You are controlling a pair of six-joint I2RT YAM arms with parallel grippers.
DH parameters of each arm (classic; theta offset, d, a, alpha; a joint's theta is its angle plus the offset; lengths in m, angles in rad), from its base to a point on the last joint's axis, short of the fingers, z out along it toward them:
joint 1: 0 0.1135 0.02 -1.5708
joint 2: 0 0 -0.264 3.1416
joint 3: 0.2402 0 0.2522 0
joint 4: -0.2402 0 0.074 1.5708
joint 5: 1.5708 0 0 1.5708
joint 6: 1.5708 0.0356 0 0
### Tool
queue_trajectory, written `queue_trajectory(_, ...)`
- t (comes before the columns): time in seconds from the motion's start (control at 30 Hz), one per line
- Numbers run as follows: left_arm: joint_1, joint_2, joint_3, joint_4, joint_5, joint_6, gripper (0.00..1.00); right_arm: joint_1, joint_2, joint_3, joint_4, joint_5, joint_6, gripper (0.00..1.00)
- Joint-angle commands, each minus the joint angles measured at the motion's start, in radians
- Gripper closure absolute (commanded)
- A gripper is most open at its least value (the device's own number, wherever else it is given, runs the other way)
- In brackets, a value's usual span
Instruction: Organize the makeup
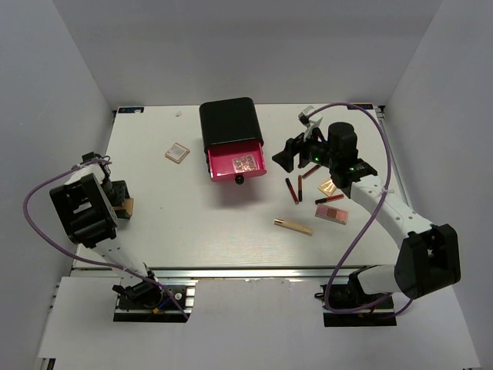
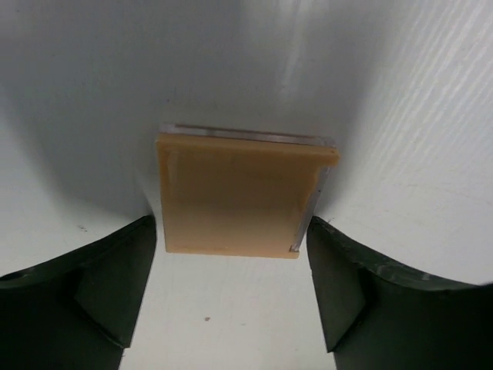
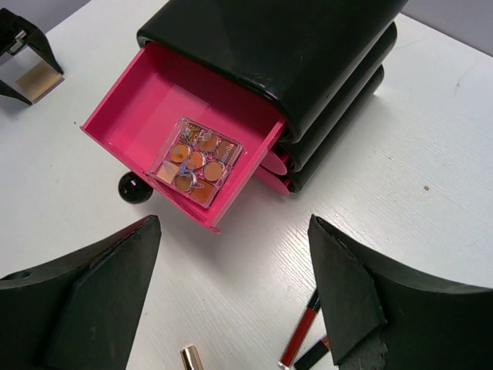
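Makeup [image 1: 329, 199] is not all put away yet. 1 palette with round pans [image 3: 194, 160] lies in the open pink drawer [image 3: 131, 116] of the black box [image 1: 229, 121], at 12 o'clock on the table [image 1: 192, 231]. The rest is still out on the table. A square compact [image 1: 177, 153] lies at 10 o'clock from the drawer. A bunch lies at 4 o'clock from it: thin dark-red lip sticks [image 1: 293, 190], a 2nd compact [image 1: 327, 186], a pink palette [image 1: 331, 213] and a gold-beige stick [image 1: 293, 226]. 1 peach compact [image 2: 231, 196] sits far off at 9 o'clock, near the left edge of the table.

The step in hand looks like picking up that peach compact. The left gripper [image 2: 231, 231] is low over it with its jaws apart, 1 finger just beside each side edge. It does not seem to squeeze it, and I cannot tell if a finger touches. Next it needs to pinch the 2 side edges, lift, and carry the compact to the drawer at 2 o'clock from there. The compact is thin and flat, so I think the fingers must go right down to the table or they may slip off.

The right gripper [image 3: 233, 231] hangs wide open and holds nothing. It is at 3 o'clock of the drawer, near the lip sticks.

The table is white with fine lines like wood. Plain pale grey walls stand on 3 sides. A metal rail [image 1: 231, 271] runs along the near edge.
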Motion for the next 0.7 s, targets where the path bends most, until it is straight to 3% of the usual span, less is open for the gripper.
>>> queue_trajectory(0.0,0.010,0.044,-0.029,-0.011,-0.046,-0.001,0.15,-0.010,0.003,0.029,0.022,-0.019,0.013,0.18)
queue_trajectory(0.03,0.010,0.040,-0.034,-0.005,-0.043,-0.002,0.22,-0.011,0.001,0.029,0.019,-0.019,0.013,0.18)
queue_trajectory(0.07,0.010,0.033,-0.051,0.001,-0.034,-0.002,0.38,-0.016,-0.002,0.029,0.015,-0.019,0.013,0.17)
queue_trajectory(0.17,0.006,-0.011,-0.083,0.045,0.009,0.015,0.68,-0.019,-0.006,0.024,0.012,-0.021,0.015,0.17)
queue_trajectory(0.27,-0.052,-0.103,-0.135,0.070,0.029,0.080,0.82,-0.023,-0.011,0.021,0.007,-0.022,0.015,0.17)
queue_trajectory(0.4,-0.163,-0.293,-0.168,0.137,0.080,0.183,0.96,-0.030,-0.010,0.023,0.010,-0.030,0.013,0.17)
queue_trajectory(0.43,-0.239,-0.337,-0.184,0.169,0.098,0.206,0.99,-0.028,-0.008,0.023,0.008,-0.036,0.013,0.17)
queue_trajectory(0.67,-0.566,-0.778,-0.359,0.522,0.210,0.254,1.00,-0.033,0.006,0.038,0.005,-0.041,0.001,0.17)
